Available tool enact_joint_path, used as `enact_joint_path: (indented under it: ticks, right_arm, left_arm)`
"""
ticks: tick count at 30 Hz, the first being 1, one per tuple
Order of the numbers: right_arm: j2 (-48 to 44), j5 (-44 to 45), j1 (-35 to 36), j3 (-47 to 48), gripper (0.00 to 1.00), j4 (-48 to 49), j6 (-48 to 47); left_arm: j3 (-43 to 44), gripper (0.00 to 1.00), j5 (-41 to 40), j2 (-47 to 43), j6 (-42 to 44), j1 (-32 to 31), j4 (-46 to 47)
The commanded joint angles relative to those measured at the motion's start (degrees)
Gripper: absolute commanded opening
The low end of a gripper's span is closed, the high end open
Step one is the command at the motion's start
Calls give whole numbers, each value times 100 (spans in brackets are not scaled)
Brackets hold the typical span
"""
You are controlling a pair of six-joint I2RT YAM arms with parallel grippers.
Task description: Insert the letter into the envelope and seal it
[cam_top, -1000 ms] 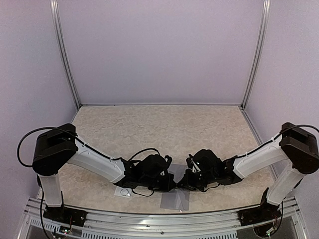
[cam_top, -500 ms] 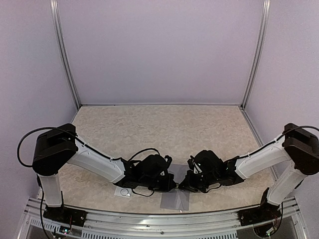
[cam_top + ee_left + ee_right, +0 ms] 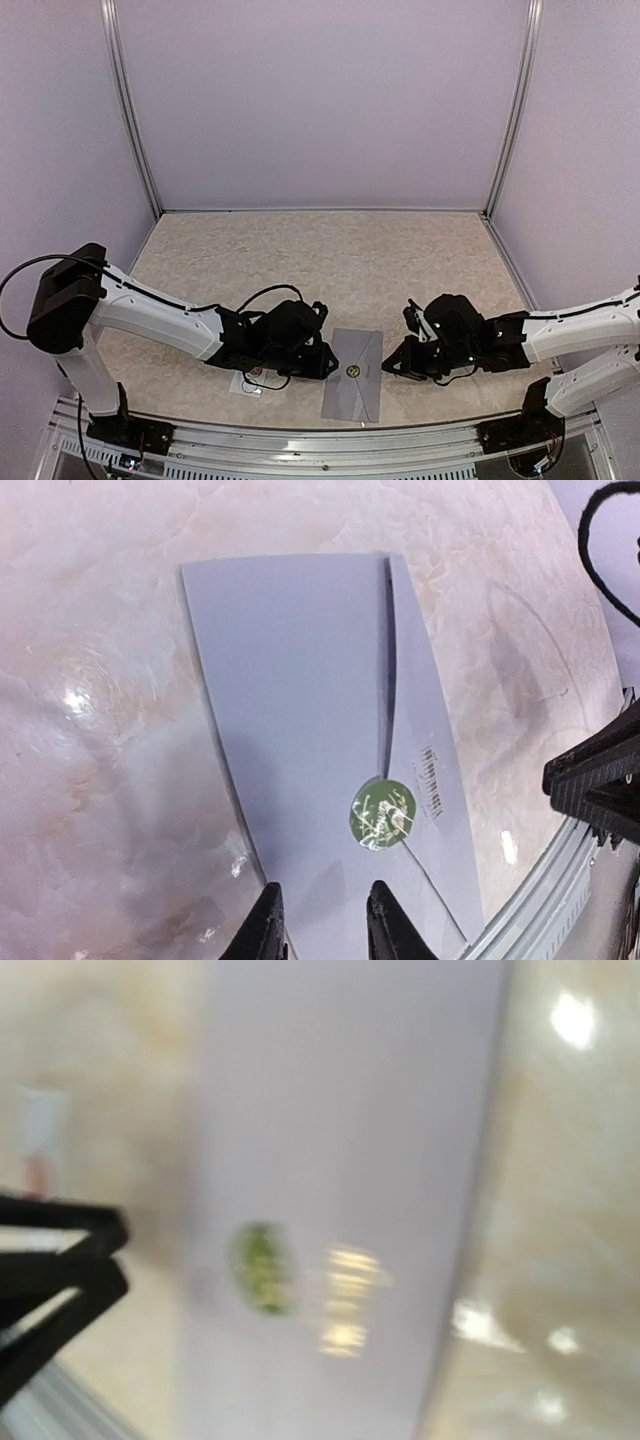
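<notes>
The grey envelope (image 3: 354, 385) lies flat at the table's near edge, its flap folded down. A round green sticker (image 3: 353, 371) sits on the flap's tip. Both also show in the left wrist view, the envelope (image 3: 300, 700) and the sticker (image 3: 383, 813). The right wrist view is blurred but shows the envelope (image 3: 340, 1140) and the sticker (image 3: 260, 1267). No letter is visible. My left gripper (image 3: 325, 365) hovers at the envelope's left edge, slightly open and empty (image 3: 322, 910). My right gripper (image 3: 392, 367) is just right of the envelope; its fingers are out of its own view.
A small white sticker card (image 3: 247, 384) lies left of the envelope, partly under my left arm. A metal rail (image 3: 320, 440) runs along the table's near edge, close to the envelope's near end. Pale walls enclose the table on three sides.
Both grippers have drawn apart from over the envelope, the left one leftward and the right one rightward. The flap and green sticker are now uncovered.
</notes>
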Motion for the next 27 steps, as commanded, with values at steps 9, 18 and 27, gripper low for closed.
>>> enact_joint_path:
  ticks: [9, 18, 27]
  right_arm:
    - [-702, 371, -1127, 663, 85, -703, -2265]
    - [-698, 144, -3670, 823, 99, -381, -4267]
    - [-1084, 75, -6024, 222, 100, 1422, -5343]
  left_arm:
    - [-123, 83, -505, -892, 1199, 1251, -58]
    - [-1724, 92, -982, -2612, 2183, 4333, 1053]
    - [-3513, 99, -1621, -4990, 3112, 6588, 2328]
